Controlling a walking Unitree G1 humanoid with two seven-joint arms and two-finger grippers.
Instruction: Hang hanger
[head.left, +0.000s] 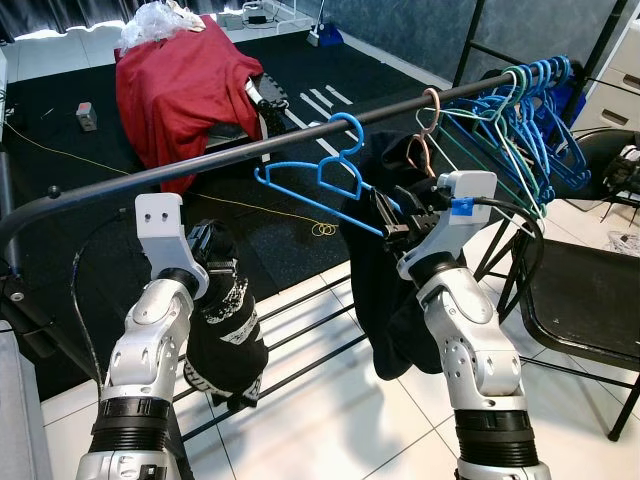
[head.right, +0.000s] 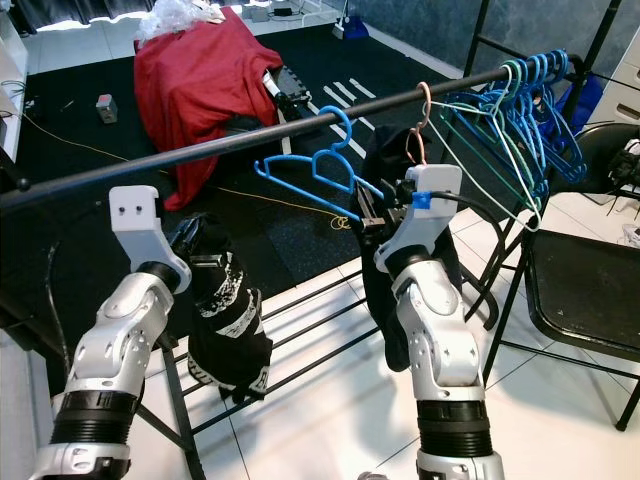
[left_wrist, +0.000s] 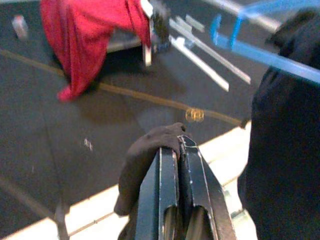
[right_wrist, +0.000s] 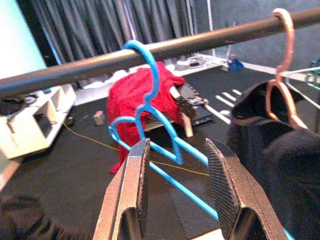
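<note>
The blue hanger (head.left: 325, 176) hangs on the rail (head.left: 250, 150); the right gripper (right_wrist: 177, 192) is open beside it, and the left gripper (left_wrist: 179, 160) is closed on a dark garment (head.left: 228, 320).

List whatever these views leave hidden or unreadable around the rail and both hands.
1. Blue hanger: in the head views the right hand covers its right end.
2. Left hand: in its wrist view, shut on a dark cloth; most of the cloth is cut off by the frame edge.
3. Pink hanger: the black garment covers its shoulders.
4. Rail: the left end is cut off in the right eye view.
</note>
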